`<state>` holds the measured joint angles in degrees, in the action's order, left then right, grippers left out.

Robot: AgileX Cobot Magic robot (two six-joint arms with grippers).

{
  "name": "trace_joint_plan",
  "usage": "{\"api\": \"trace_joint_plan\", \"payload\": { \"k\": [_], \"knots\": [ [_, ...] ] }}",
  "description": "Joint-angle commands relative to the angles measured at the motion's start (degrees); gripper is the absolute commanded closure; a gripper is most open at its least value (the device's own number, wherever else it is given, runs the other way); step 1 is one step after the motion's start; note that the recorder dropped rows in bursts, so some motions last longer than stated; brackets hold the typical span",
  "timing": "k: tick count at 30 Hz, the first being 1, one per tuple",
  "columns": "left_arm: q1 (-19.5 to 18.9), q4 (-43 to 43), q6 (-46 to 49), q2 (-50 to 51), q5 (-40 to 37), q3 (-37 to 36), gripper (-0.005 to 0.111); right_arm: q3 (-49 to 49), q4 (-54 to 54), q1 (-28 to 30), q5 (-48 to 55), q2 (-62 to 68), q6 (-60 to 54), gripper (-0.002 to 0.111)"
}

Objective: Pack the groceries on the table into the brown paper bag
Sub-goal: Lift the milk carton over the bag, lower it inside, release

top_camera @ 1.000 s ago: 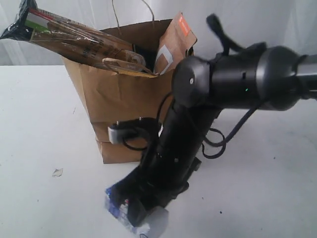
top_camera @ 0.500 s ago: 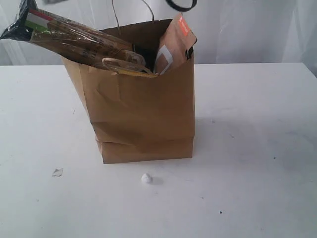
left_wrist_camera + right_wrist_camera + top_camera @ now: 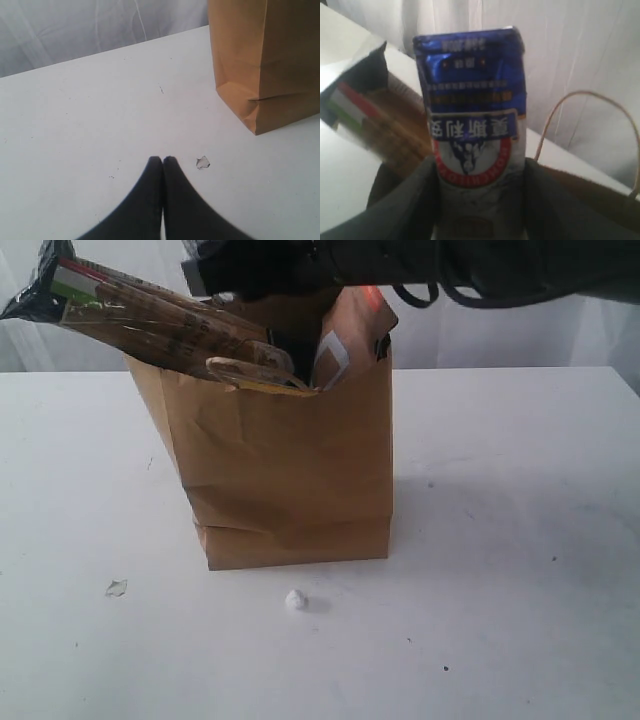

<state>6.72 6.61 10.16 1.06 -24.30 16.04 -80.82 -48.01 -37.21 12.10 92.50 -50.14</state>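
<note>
Right gripper (image 3: 477, 200): clamped on your blue-and-white printed pouch (image 3: 470, 115), held above the mouth of the tall brown kraft-paper bag (image 3: 290, 460), top centre of the exterior view. Left gripper (image 3: 162, 162): fingers pressed together, empty, well above the white tabletop (image 3: 75, 125). Hazard: long clear spaghetti pack (image 3: 150, 315) and brown orange-labelled pouch (image 3: 355, 325) crowd the opening, so your release may catch on them and spill outside.

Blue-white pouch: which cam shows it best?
Right wrist view: the blue-white pouch fills the frame, label visible, clamped in the right gripper. Exterior view shows only the dark arm above the brown paper bag; pouch not discernible. Left wrist view shows bag and table, no pouch.
</note>
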Motion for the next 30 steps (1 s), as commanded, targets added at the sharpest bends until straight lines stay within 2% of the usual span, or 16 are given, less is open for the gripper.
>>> {"api": "trace_joint_plan", "payload": {
  "k": [1, 4, 8, 10, 15, 17, 20, 25, 30],
  "knots": [
    [0.5, 0.5, 0.1, -0.4, 0.3, -0.4, 0.107, 1.1, 3.8, 1.5, 5.8, -0.5, 1.5, 0.081],
    [0.5, 0.5, 0.1, -0.4, 0.3, -0.4, 0.107, 1.6, 9.0, 2.2, 5.8, -0.5, 1.6, 0.081],
    [0.5, 0.5, 0.1, -0.4, 0.3, -0.4, 0.107, 1.6, 9.7, 3.0, 6.3, -0.4, 3.6, 0.08],
    [0.5, 0.5, 0.1, -0.4, 0.3, -0.4, 0.107, 1.6, 9.7, 3.0, 6.8, -0.4, 3.9, 0.076],
    [0.5, 0.5, 0.1, -0.4, 0.3, -0.4, 0.107, 1.6, 9.7, 3.0, 8.7, -0.4, 3.9, 0.057],
    [0.5, 0.5, 0.1, -0.4, 0.3, -0.4, 0.107, 1.6, 9.8, 3.0, 9.3, -0.4, 3.9, 0.053],
    [0.5, 0.5, 0.1, -0.4, 0.3, -0.4, 0.107, 1.6, 13.5, 3.0, 10.7, -0.5, 3.9, 0.053],
    [0.5, 0.5, 0.1, -0.4, 0.3, -0.4, 0.107, 1.5, 28.8, 3.0, 13.6, -4.1, 4.4, 0.053],
    [0.5, 0.5, 0.1, -0.4, 0.3, -0.4, 0.107, 1.5, 33.7, 3.0, 8.0, -10.9, 4.4, 0.058]
  ]
}}
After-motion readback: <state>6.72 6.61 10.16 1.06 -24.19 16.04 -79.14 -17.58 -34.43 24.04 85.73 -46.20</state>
